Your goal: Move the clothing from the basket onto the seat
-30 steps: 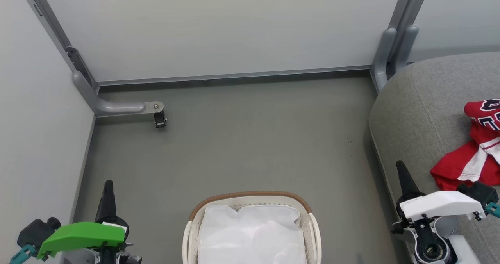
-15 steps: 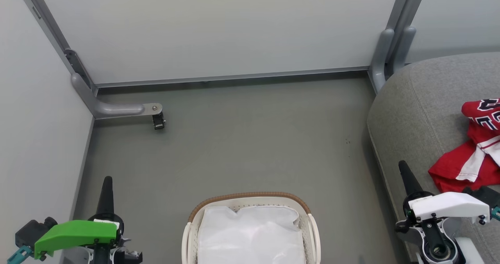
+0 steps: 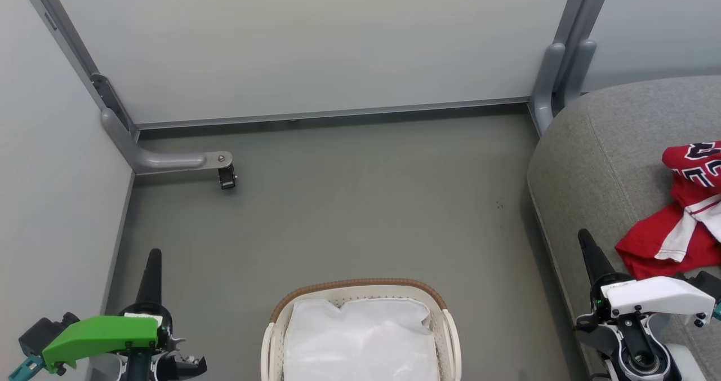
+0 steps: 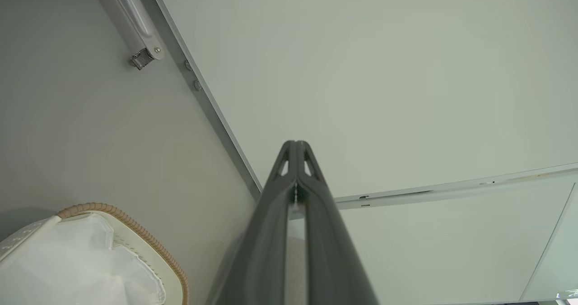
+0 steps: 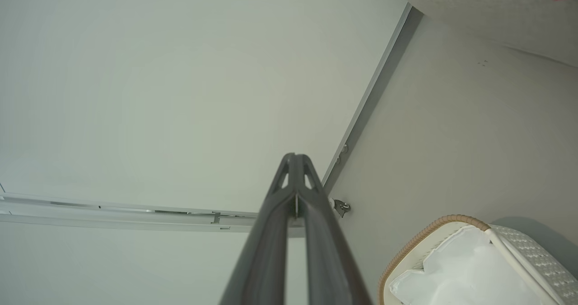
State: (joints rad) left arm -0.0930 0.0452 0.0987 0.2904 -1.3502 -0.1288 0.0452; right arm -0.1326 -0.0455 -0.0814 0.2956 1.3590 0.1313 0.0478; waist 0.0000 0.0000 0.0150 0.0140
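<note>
Left end effector (image 3: 154,252), right end effector (image 3: 583,234) are sitting closed, empty, flanking basket (image 3: 360,284); red jersey (image 3: 670,237) is lying on seat (image 3: 597,161) right of basket; probably finishing, avoid snagging jersey.

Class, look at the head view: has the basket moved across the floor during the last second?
No. The basket keeps its place against the wall caster; both have slid slightly left and down together, so the camera moved, not the basket.

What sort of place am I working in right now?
Likely a mock living-room bay in a lab, not a home: pale partition panels on a wheeled metal frame, bare grey floor, with a grey sofa seat and a laundry basket.
</note>
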